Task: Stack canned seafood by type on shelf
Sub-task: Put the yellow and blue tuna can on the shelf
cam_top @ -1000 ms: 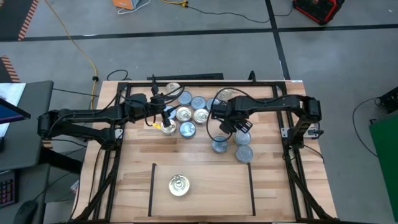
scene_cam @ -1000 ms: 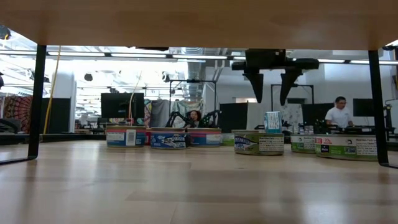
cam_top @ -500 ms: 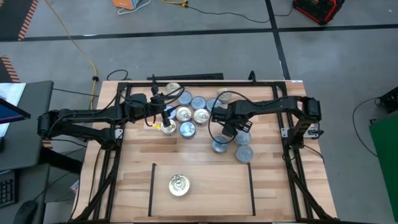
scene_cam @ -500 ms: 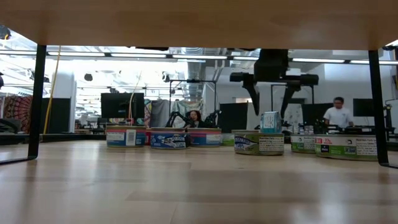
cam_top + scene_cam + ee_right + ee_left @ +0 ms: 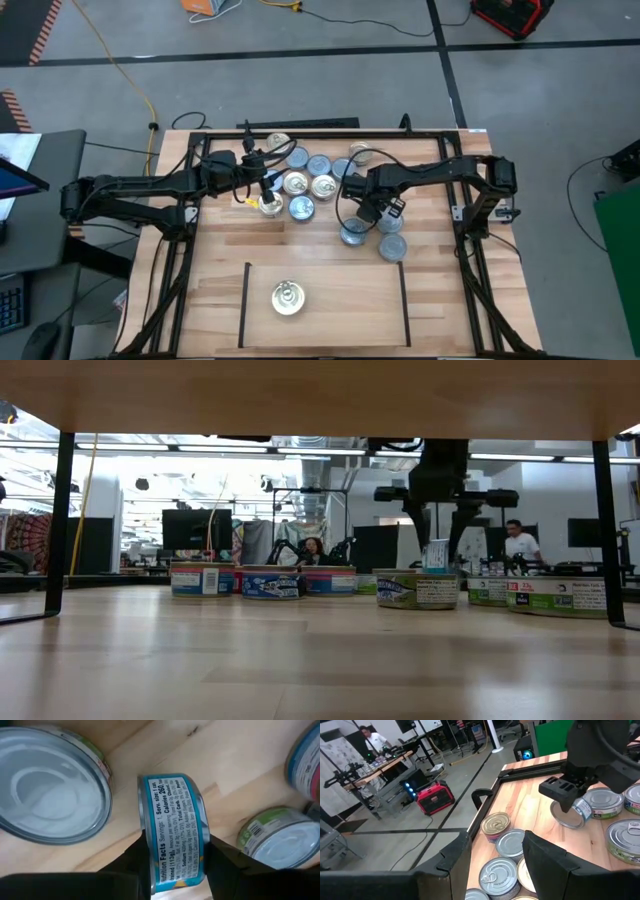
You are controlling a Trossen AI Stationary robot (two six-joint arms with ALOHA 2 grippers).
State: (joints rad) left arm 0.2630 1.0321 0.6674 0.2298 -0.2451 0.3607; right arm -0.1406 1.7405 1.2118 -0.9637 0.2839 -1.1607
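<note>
My right gripper [image 5: 384,208] stands over a blue-sided tin [image 5: 172,820] that is up on its edge among the cans, and is shut on it. My left gripper [image 5: 264,192] hovers open over the left part of the cluster of gold-topped and silver-topped tins [image 5: 305,182]. Flat silver-topped tins [image 5: 352,233] [image 5: 393,247] lie just near of my right gripper. One gold-topped tin [image 5: 288,298] lies flat on the shelf [image 5: 345,300], the light wood patch between thin black lines. My right gripper holds the blue-sided tin pinched between its two fingers [image 5: 132,865], one on each flat face [image 5: 200,845]. The fingers come from above, pointing down [image 5: 438,545]. The tin stands upright on its rim; a green-labelled tin [image 5: 416,589] hides its lower edge.
A black metal frame [image 5: 455,215] surrounds the table top. Flat tins line the far part of the table [image 5: 270,581] [image 5: 555,595]. Bare wood lies between the cluster and the shelf [image 5: 300,245]. A person [image 5: 515,545] is in the room beyond.
My right gripper has come down over the tin standing on edge, its fingers passing either side of it, and their gap has narrowed onto its faces. The tin has stayed where it was. My left gripper has kept still.
</note>
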